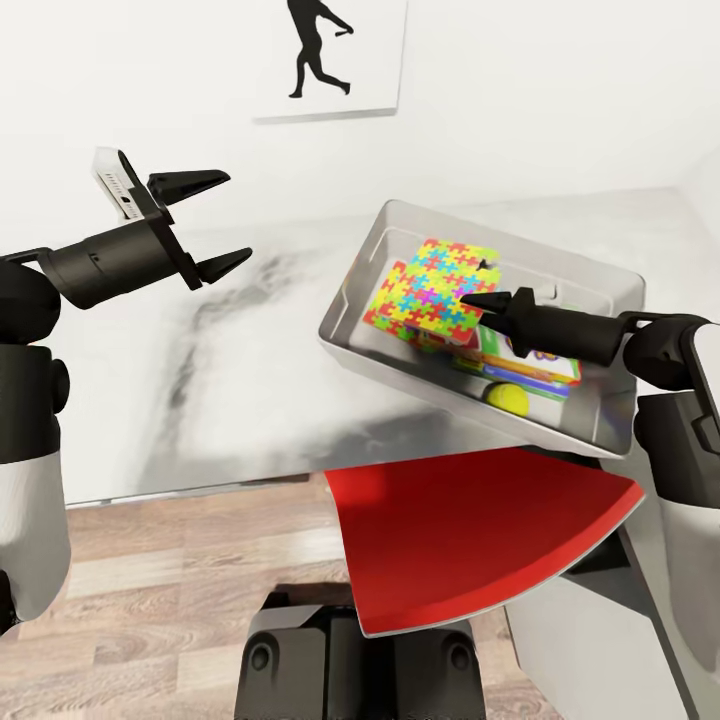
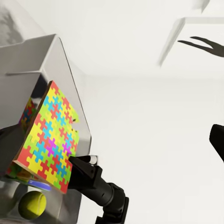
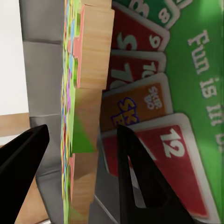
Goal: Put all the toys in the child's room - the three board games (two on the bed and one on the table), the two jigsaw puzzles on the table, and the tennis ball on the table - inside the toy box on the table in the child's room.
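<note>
Puzzle (image 1: pixel 440 290) sits between my right pincer's (image 1: pixel 485 283) spread jaws, lying roughly flat inside the toy box (image 1: pixel 590 275), which rests on the table (image 1: pixel 200 380). From the right wrist view the wooden edge (image 3: pixel 91 116) is in the gap, and I can't tell if either finger touches it. Just beyond the fingertips lies the Skip-Bo game (image 3: pixel 177 93), with the tennis ball (image 1: pixel 507 399) below it in the bin. My call: release cleanly, draw straight back, don't snag the board. Left pincer (image 1: pixel 205 225) hangs wide and empty, well away over the table.
</note>
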### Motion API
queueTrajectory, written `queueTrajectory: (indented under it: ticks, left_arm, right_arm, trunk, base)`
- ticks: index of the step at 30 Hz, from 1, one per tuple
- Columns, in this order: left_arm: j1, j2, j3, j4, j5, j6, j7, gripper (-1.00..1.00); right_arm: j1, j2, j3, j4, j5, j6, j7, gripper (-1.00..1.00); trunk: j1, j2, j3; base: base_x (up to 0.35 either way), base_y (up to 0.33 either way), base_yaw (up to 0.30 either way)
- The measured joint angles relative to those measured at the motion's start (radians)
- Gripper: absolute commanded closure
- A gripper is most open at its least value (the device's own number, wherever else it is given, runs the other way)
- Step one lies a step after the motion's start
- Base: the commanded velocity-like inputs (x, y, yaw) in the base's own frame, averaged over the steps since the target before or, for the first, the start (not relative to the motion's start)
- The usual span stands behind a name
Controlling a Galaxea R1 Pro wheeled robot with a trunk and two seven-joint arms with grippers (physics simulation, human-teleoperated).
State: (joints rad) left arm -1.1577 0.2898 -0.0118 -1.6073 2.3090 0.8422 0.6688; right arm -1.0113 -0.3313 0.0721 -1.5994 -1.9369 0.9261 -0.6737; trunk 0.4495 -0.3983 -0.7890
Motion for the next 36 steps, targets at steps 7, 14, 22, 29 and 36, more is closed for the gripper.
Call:
queueTrajectory:
  ticks: [7, 14, 22, 29, 36]
  left_arm:
    - [0.000, 0.001, 0.001, 0.000, 0.000, 0.000, 0.001, -1.00]
    - [-0.001, 0.001, 0.001, 0.000, 0.000, 0.000, 0.001, -1.00]
    - [-0.001, 0.001, 0.001, 0.000, 0.000, 0.000, 0.001, -1.00]
    - [-0.002, 0.002, 0.001, 0.000, 0.000, 0.000, 0.001, -1.00]
    - [-0.002, 0.003, 0.001, 0.000, 0.000, 0.000, 0.001, -1.00]
  right_arm:
    - [-0.003, 0.012, 0.002, 0.002, 0.000, 0.000, 0.000, 1.00]
    - [-0.003, 0.017, 0.002, -0.002, -0.019, -0.013, 0.001, 1.00]
    - [-0.002, 0.023, 0.003, -0.029, -0.008, -0.010, 0.000, 1.00]
    - [-0.001, 0.025, 0.000, -0.034, -0.014, -0.013, 0.000, 1.00]
    - [-0.001, 0.025, -0.002, -0.013, -0.016, -0.014, 0.000, -1.00]
  trunk:
    - [0.000, 0.000, -0.011]
    - [0.000, -0.001, -0.023]
    - [0.000, -0.001, -0.035]
    - [0.000, 0.000, -0.038]
    - [0.000, -0.001, -0.039]
  base:
    - [0.000, 0.000, 0.000]
    - [0.000, 0.000, 0.000]
    - [0.000, 0.000, 0.000]
    - [0.000, 0.000, 0.000]
    - [0.000, 0.000, 0.000]
